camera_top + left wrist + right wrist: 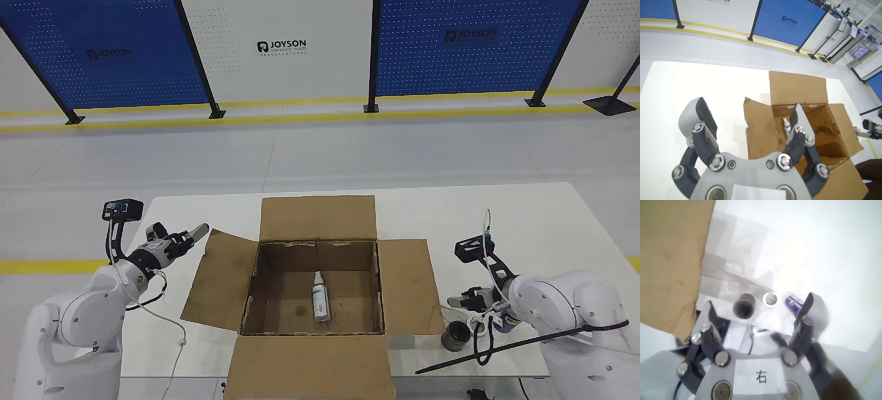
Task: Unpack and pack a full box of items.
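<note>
Small white spray bottle [320, 297] lies flat on the floor of the open brown cardboard box [318, 218] mid-counter, long axis 12-to-6, nozzle at 12. Left gripper [192, 236] at box's 9 o'clock, fingers spread, empty, facing the counter's far side. Right gripper [466, 301] at 4 o'clock, fingers released, empty. Neither looks aimed at the bottle.

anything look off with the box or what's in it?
Yes. The box is worn: its flap edges are ragged and torn, and dark stains mark its floor. The small bottle inside lies on its side rather than upright.
</note>
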Robot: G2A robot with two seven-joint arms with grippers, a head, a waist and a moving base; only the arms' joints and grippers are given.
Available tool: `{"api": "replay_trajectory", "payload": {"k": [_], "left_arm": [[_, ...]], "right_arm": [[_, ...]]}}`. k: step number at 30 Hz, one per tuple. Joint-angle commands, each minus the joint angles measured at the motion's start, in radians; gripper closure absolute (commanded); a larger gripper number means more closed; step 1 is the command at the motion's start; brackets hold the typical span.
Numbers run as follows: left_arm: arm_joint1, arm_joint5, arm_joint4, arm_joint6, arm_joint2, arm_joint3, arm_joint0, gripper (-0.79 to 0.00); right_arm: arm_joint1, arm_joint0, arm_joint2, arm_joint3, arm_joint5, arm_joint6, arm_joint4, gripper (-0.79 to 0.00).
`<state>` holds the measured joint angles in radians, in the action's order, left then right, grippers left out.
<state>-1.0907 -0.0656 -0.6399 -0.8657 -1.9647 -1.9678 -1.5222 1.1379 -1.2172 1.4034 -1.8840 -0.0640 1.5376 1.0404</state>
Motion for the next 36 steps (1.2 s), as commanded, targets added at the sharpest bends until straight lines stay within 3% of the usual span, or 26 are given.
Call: {"api": "replay_trajectory", "payload": {"k": [1, 3, 5, 6, 7, 23, 36], "left_arm": [[0.000, 0.000, 0.000, 0.000, 0.000, 0.000, 0.000, -0.785], [0.000, 0.000, 0.000, 0.000, 0.000, 0.000, 0.000, -0.785], [0.000, 0.000, 0.000, 0.000, 0.000, 0.000, 0.000, -0.785], [0.000, 0.000, 0.000, 0.000, 0.000, 0.000, 0.000, -0.785], [0.000, 0.000, 0.000, 0.000, 0.000, 0.000, 0.000, -0.785], [0.000, 0.000, 0.000, 0.000, 0.000, 0.000, 0.000, -0.785], [0.000, 0.000, 0.000, 0.000, 0.000, 0.000, 0.000, -0.785]], "right_arm": [[-0.006, -0.006, 0.002, 0.011, 0.005, -0.002, 0.005, -0.785], [-0.013, -0.012, -0.003, 0.017, 0.010, -0.002, 0.008, -0.548], [-0.021, -0.015, -0.010, 0.022, 0.011, -0.002, 0.002, -0.508], [-0.024, -0.016, -0.015, 0.026, 0.011, -0.002, -0.008, -0.406], [-0.028, -0.017, -0.018, 0.030, 0.015, -0.002, -0.015, -0.385], [-0.089, -0.026, -0.116, 0.063, 0.051, -0.002, -0.083, -0.366], [-0.131, -0.034, -0.166, 0.085, 0.089, -0.002, -0.113, -0.305]]}}
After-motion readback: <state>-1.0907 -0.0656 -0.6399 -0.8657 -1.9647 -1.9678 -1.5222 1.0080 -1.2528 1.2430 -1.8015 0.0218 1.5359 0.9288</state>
